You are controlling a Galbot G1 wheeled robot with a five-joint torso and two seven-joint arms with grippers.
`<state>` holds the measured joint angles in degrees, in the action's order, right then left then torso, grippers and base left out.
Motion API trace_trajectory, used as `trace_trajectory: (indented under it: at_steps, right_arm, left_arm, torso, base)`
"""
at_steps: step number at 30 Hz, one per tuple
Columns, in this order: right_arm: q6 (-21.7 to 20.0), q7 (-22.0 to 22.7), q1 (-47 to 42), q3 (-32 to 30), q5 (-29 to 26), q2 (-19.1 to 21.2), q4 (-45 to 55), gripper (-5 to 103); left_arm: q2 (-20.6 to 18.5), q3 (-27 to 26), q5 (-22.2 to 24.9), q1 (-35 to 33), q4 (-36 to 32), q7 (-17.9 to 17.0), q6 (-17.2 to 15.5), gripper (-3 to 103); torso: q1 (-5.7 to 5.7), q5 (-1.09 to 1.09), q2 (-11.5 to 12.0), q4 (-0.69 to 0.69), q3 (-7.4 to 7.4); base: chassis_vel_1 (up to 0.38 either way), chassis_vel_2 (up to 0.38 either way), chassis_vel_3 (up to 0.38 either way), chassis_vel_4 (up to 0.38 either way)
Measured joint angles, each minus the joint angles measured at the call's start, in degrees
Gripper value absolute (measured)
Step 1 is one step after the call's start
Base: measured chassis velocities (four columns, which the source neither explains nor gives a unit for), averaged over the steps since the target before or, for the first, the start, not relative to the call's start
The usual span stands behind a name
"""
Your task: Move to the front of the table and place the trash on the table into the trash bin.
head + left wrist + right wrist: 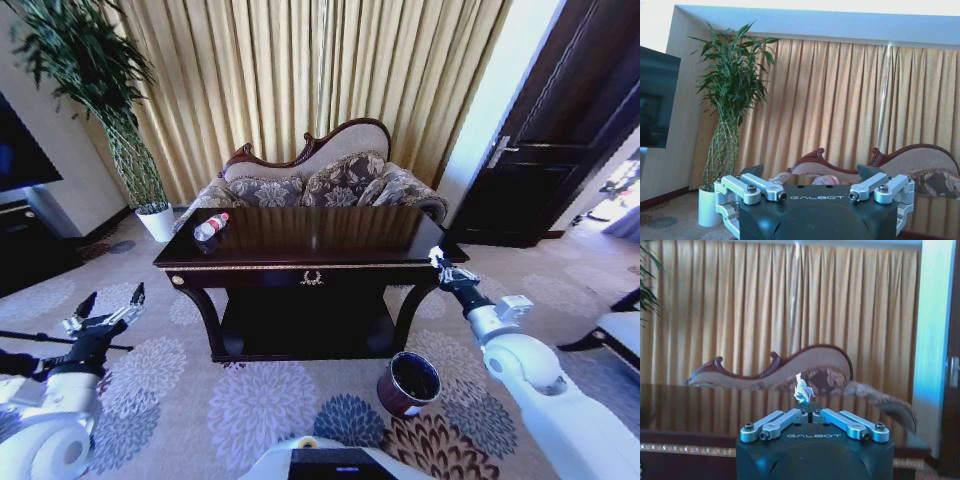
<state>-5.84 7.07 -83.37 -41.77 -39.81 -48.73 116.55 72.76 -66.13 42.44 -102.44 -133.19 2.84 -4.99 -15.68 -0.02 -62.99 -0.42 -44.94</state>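
My right gripper (441, 263) pinches a white crumpled scrap (803, 389) beside the bench (300, 262) corner. The trash bin (409, 383) stands at 6 o'clock below: lower squarely over its mouth before releasing. My left gripper (108, 310) waits spread; the bottle (211, 227) remains on the bench.

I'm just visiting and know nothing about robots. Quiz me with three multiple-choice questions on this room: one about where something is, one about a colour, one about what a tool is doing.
1. Where is the trash bin?
A. On the table
B. On the carpet by the table's front right leg
C. Beside the plant pot

2. What colour is the bottle label?
A. Red
B. Blue
C. Green

3. What is the right tool doing?
A. Hanging open
B. Shut on a white scrap
C. Gripping the bottle

Answers: 1 B, the bin stands on the floor below the table edge. 2 A, the label shows red. 3 B, the scrap sticks up between closed fingers.
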Motion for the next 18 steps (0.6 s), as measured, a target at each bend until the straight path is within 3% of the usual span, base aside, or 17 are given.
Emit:
trace_trajectory:
  at_steps: [12,16,18]
  right_arm:
    - [0.69,-4.59,-0.81,5.44,6.04,-7.35,-19.65,0]
    - [1.86,-5.2,-0.04,8.27,7.74,-9.22,-26.14,0]
    - [4.75,-5.4,2.36,11.23,9.95,-11.04,-35.0,0]
  left_arm:
    - [0.95,-0.41,-0.39,0.14,-0.44,-0.09,0.01,100]
    - [1.08,-0.66,-0.38,-0.08,-0.53,-0.12,0.03,100]
    - [1.3,-0.89,-0.38,-0.46,-0.78,-0.19,0.09,100]
  torso:
    - [-0.03,0.01,0.02,-0.02,-0.01]
    - [-0.02,0.02,0.01,-0.02,-0.01]
    - [-0.02,0.01,0.02,-0.01,-0.01]
  base:
    - [0.0,0.0,0.0,0.0]
    - [0.0,0.0,0.0,0.0]
    - [0.0,0.0,0.0,0.0]
